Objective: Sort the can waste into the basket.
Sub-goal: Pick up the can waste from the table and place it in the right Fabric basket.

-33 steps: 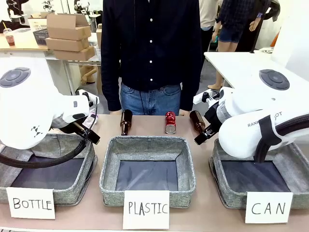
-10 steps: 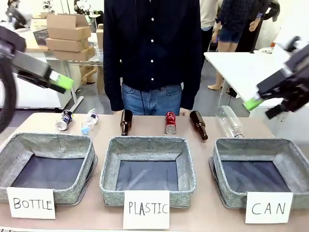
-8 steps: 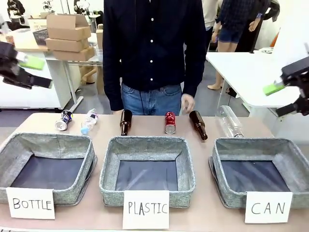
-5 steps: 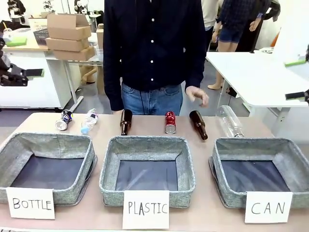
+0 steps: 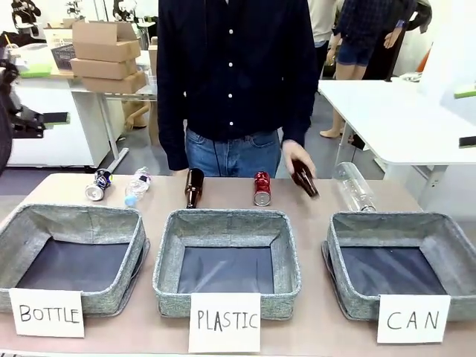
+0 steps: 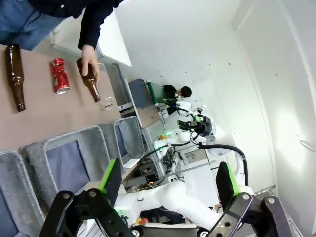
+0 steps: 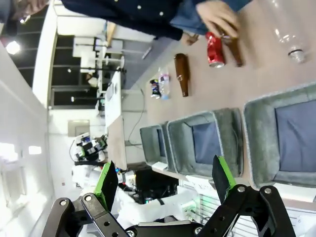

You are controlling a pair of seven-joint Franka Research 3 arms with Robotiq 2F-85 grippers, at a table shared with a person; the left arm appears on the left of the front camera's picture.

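You have the table point(image 5: 312, 327) with three grey fabric baskets in a row along the near edge. The BOTTLE basket point(image 5: 74, 216) is on the left, the PLASTIC basket point(image 5: 227, 217) in the middle and the CAN basket point(image 5: 401, 221) on the right. Each shows a bare dark bottom.

Your left gripper point(image 6: 168, 180) is well above the table, jaws spread wide, nothing between them. Your right gripper point(image 7: 164, 180) is likewise wide apart and holds nothing.

Far row, behind the baskets:
- A large clear bottle point(image 5: 353, 186) lies behind the CAN basket.
- A person's hand point(image 5: 296, 155) clasps a tilted brown bottle point(image 5: 306, 180).
- A second brown bottle point(image 5: 194, 187) lies behind the PLASTIC basket.
- The red can point(image 5: 262, 188) lies between the two brown bottles, well apart from the CAN basket.
- A small clear bottle point(image 5: 137, 186) and the crushed can point(image 5: 97, 185) lie side by side behind the BOTTLE basket.
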